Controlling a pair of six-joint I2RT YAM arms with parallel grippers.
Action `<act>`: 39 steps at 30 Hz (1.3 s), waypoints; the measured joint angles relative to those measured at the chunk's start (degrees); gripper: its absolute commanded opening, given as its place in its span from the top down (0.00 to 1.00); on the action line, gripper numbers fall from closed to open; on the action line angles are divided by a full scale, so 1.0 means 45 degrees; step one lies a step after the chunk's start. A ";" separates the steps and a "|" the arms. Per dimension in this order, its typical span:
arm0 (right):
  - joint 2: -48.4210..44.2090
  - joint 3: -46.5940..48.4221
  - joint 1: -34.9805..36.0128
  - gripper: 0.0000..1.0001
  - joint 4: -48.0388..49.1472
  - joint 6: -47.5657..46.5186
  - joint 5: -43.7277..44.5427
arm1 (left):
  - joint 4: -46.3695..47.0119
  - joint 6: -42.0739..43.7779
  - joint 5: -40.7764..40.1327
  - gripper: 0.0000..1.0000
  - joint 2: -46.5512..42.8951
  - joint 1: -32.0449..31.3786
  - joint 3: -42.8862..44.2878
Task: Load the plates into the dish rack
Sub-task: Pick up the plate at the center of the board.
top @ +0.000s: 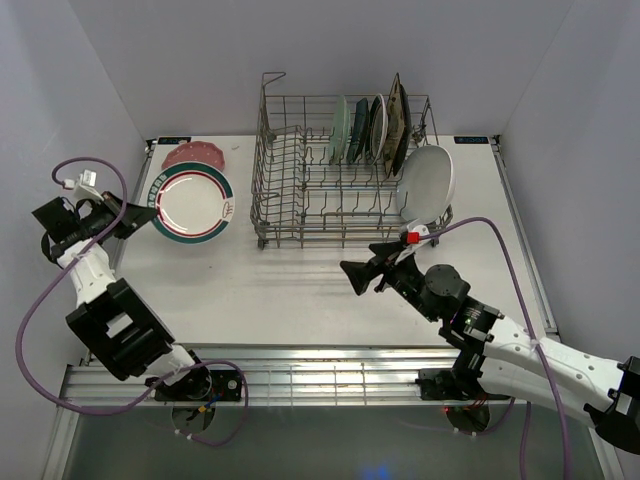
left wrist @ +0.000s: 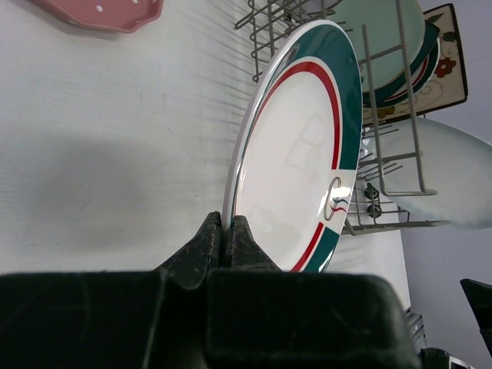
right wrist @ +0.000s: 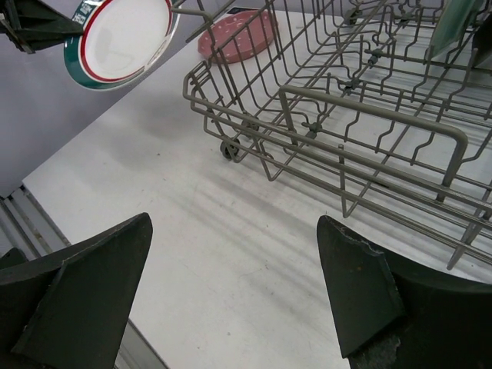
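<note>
The left arm (top: 95, 270) extends leftward; the left pincer (left wrist: 225, 231) clamps the rim of the tilted teal-and-red-rimmed plate (left wrist: 296, 146), left of the dish rack (top: 300, 190). The right arm (top: 500, 340) angles toward the rack, the right pincer (right wrist: 234, 292) spread apart, empty. The racked plates (top: 370, 130) overlap, partly hidden.

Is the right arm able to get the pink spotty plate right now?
Probably not: the pink plate lies far left, and the dish rack stands between it and the open right gripper.

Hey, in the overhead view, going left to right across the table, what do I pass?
First the rimmed plate → rack, left wall → upright plates → white oval plate. The pink plate shares the rimmed plate's span, so it's left out.
</note>
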 measured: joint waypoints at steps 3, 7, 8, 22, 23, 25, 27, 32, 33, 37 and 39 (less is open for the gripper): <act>0.0209 0.0034 0.0000 0.07 0.0107 0.0000 -0.0364 | -0.0214 0.0107 0.0214 1.00 -0.0661 0.0180 0.0005; 0.0612 0.0155 0.0000 0.08 0.0238 0.0010 -0.0879 | -0.0272 0.0228 0.0379 1.00 -0.1817 0.0355 0.0005; 0.0753 0.0223 0.0000 0.07 0.0301 0.0015 -0.1035 | -0.0277 0.0248 0.0495 1.00 -0.2074 0.0384 0.0005; 0.4138 0.2822 0.0010 0.05 0.1268 0.0510 -0.3313 | -0.0549 0.0389 0.2215 1.00 -0.3186 0.0330 0.0000; 0.4493 0.3079 0.0010 0.05 0.1375 0.0573 -0.3429 | -0.0568 0.0389 0.2244 1.00 -0.3259 0.0296 0.0000; 0.5236 0.3672 0.0010 0.05 0.1409 0.0704 -0.3589 | -0.0607 0.0389 0.2263 1.00 -0.3419 0.0155 -0.0005; 0.5935 0.4318 0.0010 0.05 0.1428 0.0826 -0.3750 | -0.0612 0.0398 0.2293 1.00 -0.3604 -0.0010 -0.0024; 0.7567 0.6033 0.0010 0.03 0.1491 0.1224 -0.4299 | -0.0612 0.0437 0.2579 1.00 -0.3876 -0.0253 -0.0068; 0.7878 0.6387 0.0010 0.02 0.1496 0.1326 -0.4391 | -0.0612 0.0442 0.2662 1.00 -0.3876 -0.0287 -0.0083; 0.8893 0.7402 0.0010 0.00 0.1593 0.1651 -0.4478 | -0.0641 0.0520 0.2943 1.00 -0.3876 -0.0457 -0.0155; 0.9330 0.7796 0.0005 0.05 0.1603 0.1758 -0.4464 | -0.0612 0.0627 0.3089 1.00 -0.3876 -0.0612 -0.0214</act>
